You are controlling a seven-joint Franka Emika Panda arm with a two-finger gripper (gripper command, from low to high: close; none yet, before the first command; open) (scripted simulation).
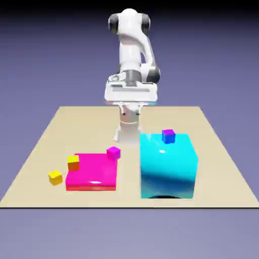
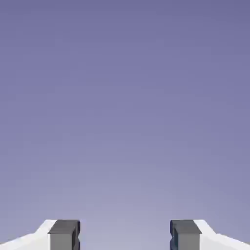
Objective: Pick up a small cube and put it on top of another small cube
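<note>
Several small cubes show in the exterior view. A yellow cube [image 1: 55, 177] lies on the table at the left. An orange cube [image 1: 73, 163] and a purple cube [image 1: 113, 152] sit on a flat magenta slab [image 1: 93, 174]. A blue cube [image 1: 168, 136] rests on top of a tall cyan block [image 1: 167, 167]. My gripper [image 1: 128, 134] hangs behind the slab and the block, high above the table, touching no cube. In the hand view the gripper [image 2: 124, 237] is open: its grey fingertips [image 2: 63, 234] stand wide apart with only the plain backdrop between them.
The tan table [image 1: 45, 146] ends just in front of the slab and the cyan block. The cyan block stands lower, in front and to the exterior view's right of my gripper. The white arm [image 1: 132, 55] rises behind.
</note>
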